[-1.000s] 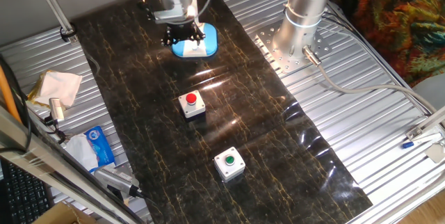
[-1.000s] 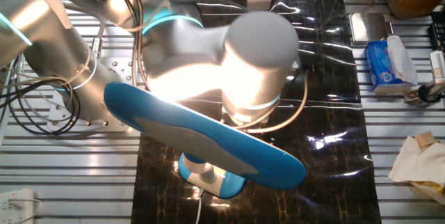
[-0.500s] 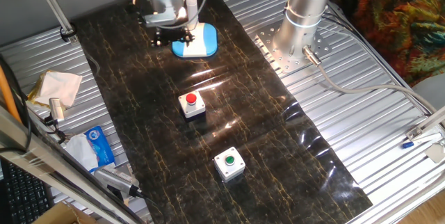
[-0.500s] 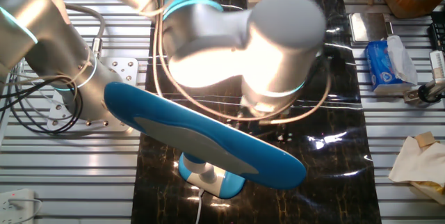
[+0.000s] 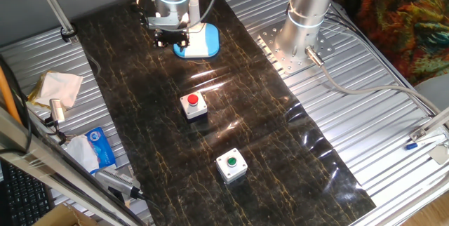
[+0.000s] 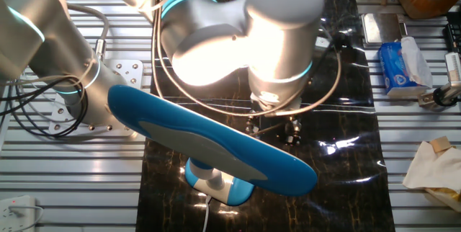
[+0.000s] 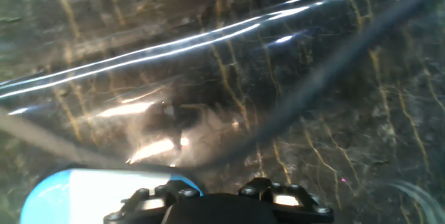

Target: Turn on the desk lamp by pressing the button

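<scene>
Lamp base [image 5: 201, 41] just beside end effector [image 5: 172, 38].

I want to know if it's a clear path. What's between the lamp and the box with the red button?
Nothing. In one fixed view, only bare dark mat lies between the desk lamp and the red-button box.

The table [image 5: 393, 135] is ribbed, shiny metal, covered by a glossy dark marbled sheet [image 5: 147, 114]. The desk lamp [image 5: 202, 42] looks like smooth blue-and-white plastic.
</scene>
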`<state>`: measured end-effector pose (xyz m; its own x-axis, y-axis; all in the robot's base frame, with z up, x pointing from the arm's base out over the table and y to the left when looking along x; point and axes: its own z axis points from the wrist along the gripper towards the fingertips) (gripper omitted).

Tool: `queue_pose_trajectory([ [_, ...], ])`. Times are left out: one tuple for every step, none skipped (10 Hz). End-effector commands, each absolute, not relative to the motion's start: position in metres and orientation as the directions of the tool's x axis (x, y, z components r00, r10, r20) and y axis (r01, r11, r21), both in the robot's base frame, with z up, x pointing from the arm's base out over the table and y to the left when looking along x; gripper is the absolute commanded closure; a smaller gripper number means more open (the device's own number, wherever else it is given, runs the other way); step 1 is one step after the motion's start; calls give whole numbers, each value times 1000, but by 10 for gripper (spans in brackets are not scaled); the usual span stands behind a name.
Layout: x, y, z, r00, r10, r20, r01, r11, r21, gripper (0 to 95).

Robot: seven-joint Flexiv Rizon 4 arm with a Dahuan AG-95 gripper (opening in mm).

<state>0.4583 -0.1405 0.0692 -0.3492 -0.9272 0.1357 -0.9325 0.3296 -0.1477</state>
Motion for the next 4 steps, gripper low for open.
queue_pose_trajectory([
  [458, -141, 70, -336, -929, 157, -937, 313, -155, 950],
  [458, -141, 70, -331, -930, 159, -939, 307, -155, 950],
  [458, -141, 70, -318, -935, 157, -943, 295, -152, 950],
  [458, -141, 70, -307, -938, 160, -947, 284, -150, 950],
])
